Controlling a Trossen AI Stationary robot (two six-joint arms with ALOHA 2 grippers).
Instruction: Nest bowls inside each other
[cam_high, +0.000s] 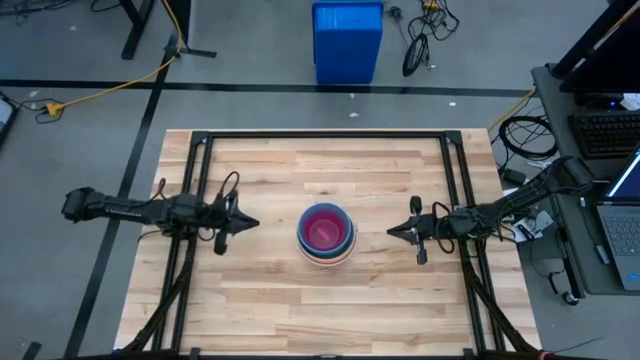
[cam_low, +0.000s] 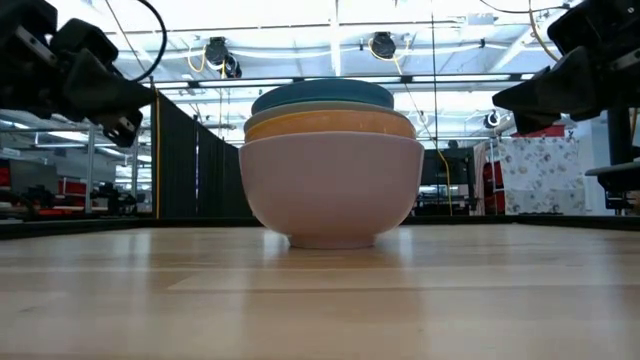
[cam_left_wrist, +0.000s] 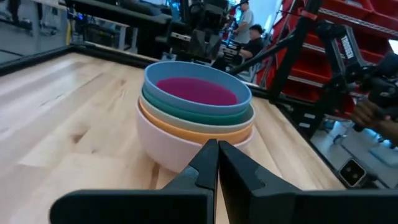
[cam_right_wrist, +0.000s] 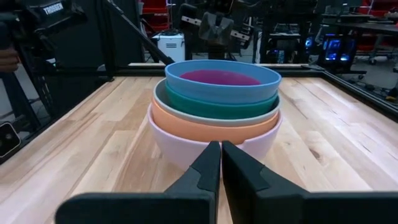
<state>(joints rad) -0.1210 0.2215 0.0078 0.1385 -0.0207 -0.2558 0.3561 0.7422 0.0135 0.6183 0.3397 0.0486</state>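
At frame centre sits the nested bowl stack (cam_high: 326, 234). The left gripper (cam_high: 250, 223) and right gripper (cam_high: 394, 232) flank it, arms level, fingers pressed together, empty.

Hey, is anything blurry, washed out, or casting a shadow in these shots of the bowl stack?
Low view: ceiling lights behind the bowl stack blow out bright, and the near table is soft. Left wrist view: the background is blurred. High view: even light, faint shadow around the stack.

The stack of bowls (cam_right_wrist: 214, 109) hides any smaller bowls under the magenta one (cam_right_wrist: 221, 76).
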